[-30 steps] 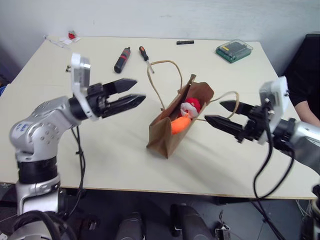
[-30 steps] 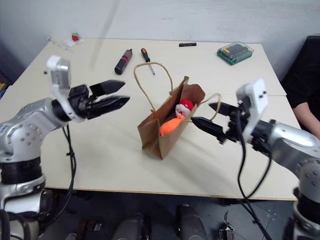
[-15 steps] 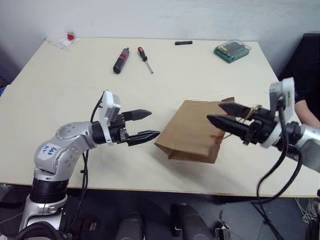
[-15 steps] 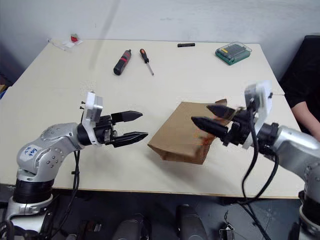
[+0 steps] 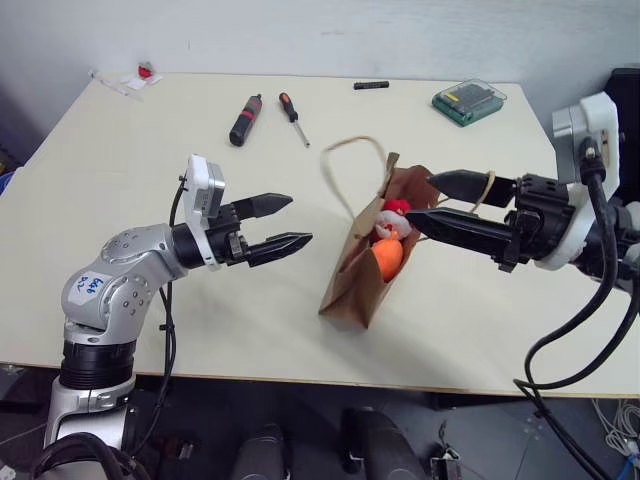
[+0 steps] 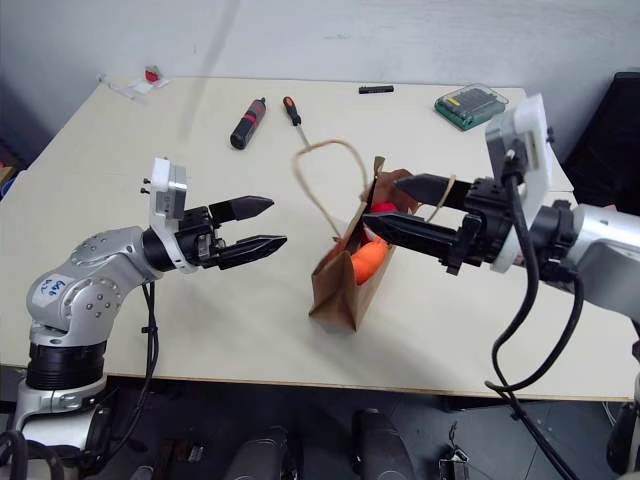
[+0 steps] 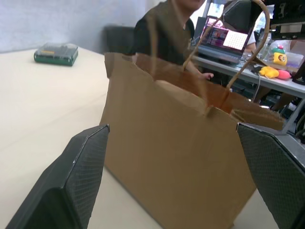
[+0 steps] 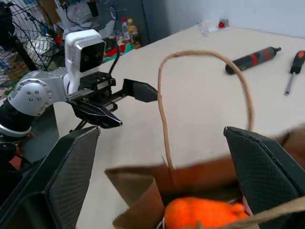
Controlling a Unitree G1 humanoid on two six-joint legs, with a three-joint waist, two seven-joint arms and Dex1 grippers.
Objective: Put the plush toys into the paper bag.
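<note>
The paper bag (image 5: pixel 365 275) stands on the table (image 5: pixel 150 150), both plush toys (image 5: pixel 388 245) inside. Both grippers, left (image 5: pixel 283 223) and right (image 5: pixel 420 200), are open, holding nothing. I think only pulling away is left.

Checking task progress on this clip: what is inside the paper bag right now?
Inside the upright paper bag, an orange plush toy shows at the open mouth, with a red plush toy above it. Their lower parts and the bag's bottom are hidden by its paper walls.

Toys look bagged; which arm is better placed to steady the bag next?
Right, probably. The right gripper, open, sits at the paper bag mouth beside the plush toys; the left gripper, open, hangs apart from it.
</note>
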